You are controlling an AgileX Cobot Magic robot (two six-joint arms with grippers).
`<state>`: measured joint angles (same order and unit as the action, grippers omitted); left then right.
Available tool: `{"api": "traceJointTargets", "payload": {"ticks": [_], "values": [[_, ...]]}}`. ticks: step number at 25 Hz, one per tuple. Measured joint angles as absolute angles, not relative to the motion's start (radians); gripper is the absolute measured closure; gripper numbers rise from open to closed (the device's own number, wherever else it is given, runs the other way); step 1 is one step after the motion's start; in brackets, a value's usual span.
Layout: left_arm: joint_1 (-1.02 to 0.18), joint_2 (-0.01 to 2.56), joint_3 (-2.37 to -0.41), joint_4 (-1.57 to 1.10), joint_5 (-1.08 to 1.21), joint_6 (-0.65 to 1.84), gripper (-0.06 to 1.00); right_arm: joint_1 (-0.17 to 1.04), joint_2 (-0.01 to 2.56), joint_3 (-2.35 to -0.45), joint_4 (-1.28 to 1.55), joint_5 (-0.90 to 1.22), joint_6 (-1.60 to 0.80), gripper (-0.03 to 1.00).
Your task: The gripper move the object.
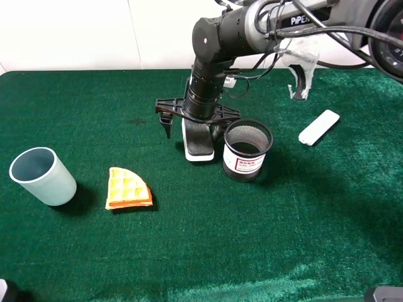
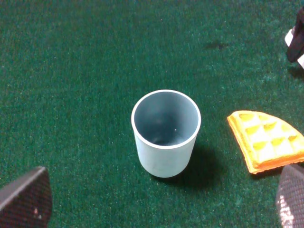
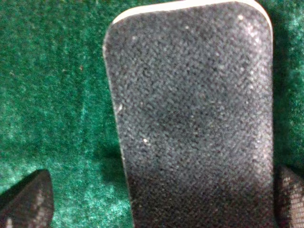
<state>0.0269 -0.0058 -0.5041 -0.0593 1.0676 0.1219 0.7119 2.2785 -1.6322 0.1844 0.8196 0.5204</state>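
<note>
The eraser point(image 1: 200, 143), black felt on a white base, lies flat on the green cloth just left of the black mesh cup point(image 1: 247, 151). My right gripper point(image 1: 192, 131) has reached across from the right and hangs straight down over the eraser's far end, jaws spread wide on either side of it. In the right wrist view the felt top point(image 3: 190, 118) fills the frame and the gripper point(image 3: 156, 199) is open. One fingertip point(image 3: 26, 199) stands well clear of the eraser and the other sits at its edge. My left gripper point(image 2: 161, 199) is open and empty.
A pale blue cup point(image 1: 43, 176) stands at the left and shows in the left wrist view point(image 2: 165, 133). An orange waffle wedge point(image 1: 128, 188) lies beside it. A slim light-grey bar point(image 1: 318, 127) lies at the right. A crumpled clear plastic piece point(image 1: 301, 63) is wrapped on part of my right arm.
</note>
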Motion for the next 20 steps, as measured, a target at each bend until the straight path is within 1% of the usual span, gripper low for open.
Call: {"api": "traceJointTargets", "payload": {"ticks": [3, 10, 15, 20], "values": [[0.027, -0.006, -0.504, -0.059, 1.068, 0.122, -0.01, 0.712, 2.275, -1.677, 0.177, 0.855, 0.519, 0.27], [0.027, -0.006, -0.504, -0.059, 1.067, 0.122, -0.01, 0.712, 2.27, -1.859, 0.129, 1.013, 0.501, 0.27], [0.027, -0.006, -0.504, -0.059, 1.067, 0.122, -0.01, 0.712, 2.27, -2.005, 0.081, 1.18, 0.464, 0.27], [0.027, -0.006, -0.504, -0.059, 1.067, 0.122, -0.01, 0.712, 2.238, -2.054, 0.071, 1.21, 0.396, 0.27]]}}
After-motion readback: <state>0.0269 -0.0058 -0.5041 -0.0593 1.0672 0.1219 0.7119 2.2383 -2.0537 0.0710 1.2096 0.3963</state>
